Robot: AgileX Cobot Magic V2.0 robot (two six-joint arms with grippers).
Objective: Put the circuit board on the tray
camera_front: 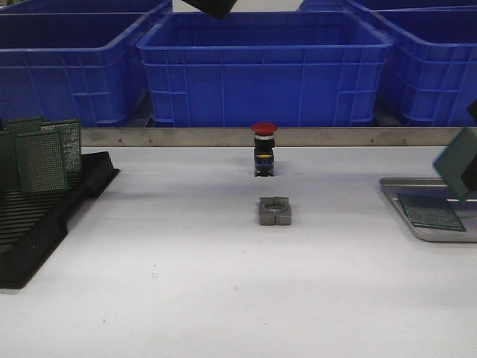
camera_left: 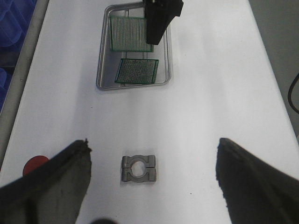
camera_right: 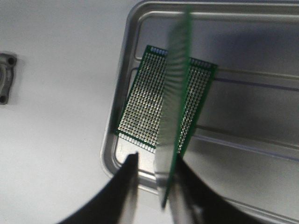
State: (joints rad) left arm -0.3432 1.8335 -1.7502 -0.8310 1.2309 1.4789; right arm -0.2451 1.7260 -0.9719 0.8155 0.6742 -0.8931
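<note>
Green perforated circuit board (camera_right: 174, 107): tilted on edge, above tray. Silver ridged tray (camera_front: 393, 195): table's right side, one board flat inside.

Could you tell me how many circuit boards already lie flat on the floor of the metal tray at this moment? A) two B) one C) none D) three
B: one circuit board lies flat in the tray, while a second board is held on edge above it by the right gripper.
</note>
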